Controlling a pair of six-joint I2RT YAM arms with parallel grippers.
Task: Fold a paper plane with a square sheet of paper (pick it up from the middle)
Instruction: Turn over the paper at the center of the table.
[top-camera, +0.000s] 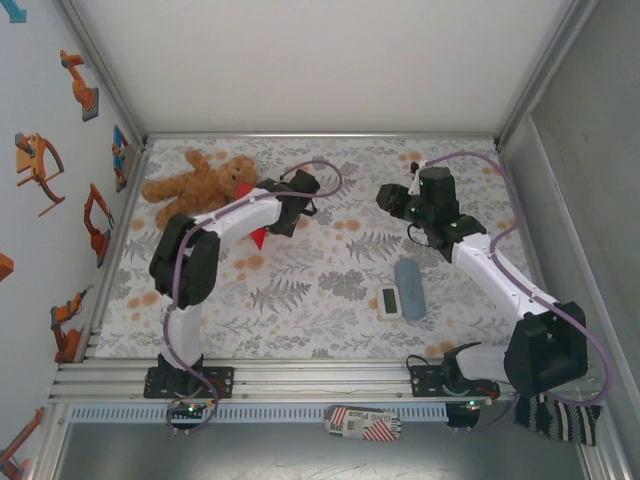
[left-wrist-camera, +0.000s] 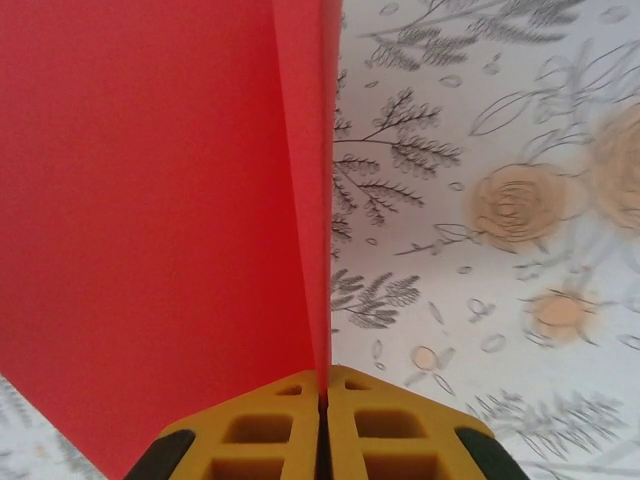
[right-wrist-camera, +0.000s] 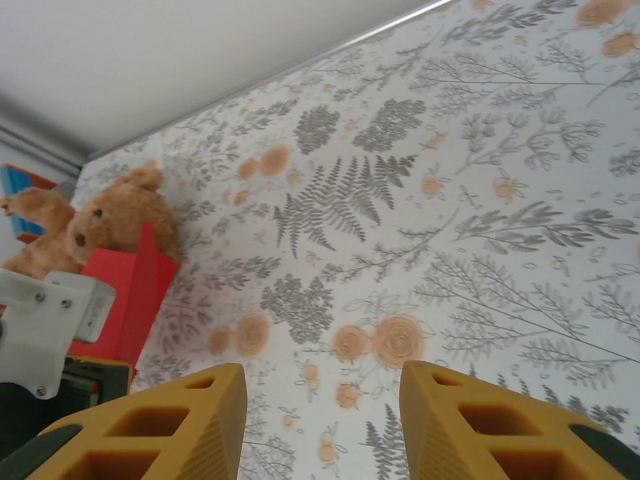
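The red sheet of paper (left-wrist-camera: 150, 200) is folded into layers, and my left gripper (left-wrist-camera: 322, 395) is shut on its folded edge. The paper stands on edge between the yellow fingers and hangs above the flowered table cover. From above, a red corner of the paper (top-camera: 258, 237) pokes out under the left arm's wrist (top-camera: 292, 198). In the right wrist view the paper (right-wrist-camera: 135, 285) shows beside the teddy bear. My right gripper (right-wrist-camera: 322, 400) is open with nothing between its fingers. It hovers over bare cloth at the back right (top-camera: 395, 200), apart from the paper.
A brown teddy bear (top-camera: 200, 185) lies at the back left, close to the held paper. A grey-blue oblong block (top-camera: 408, 275) and a white digital timer (top-camera: 390, 301) lie right of centre near the front. Walls enclose the table on three sides.
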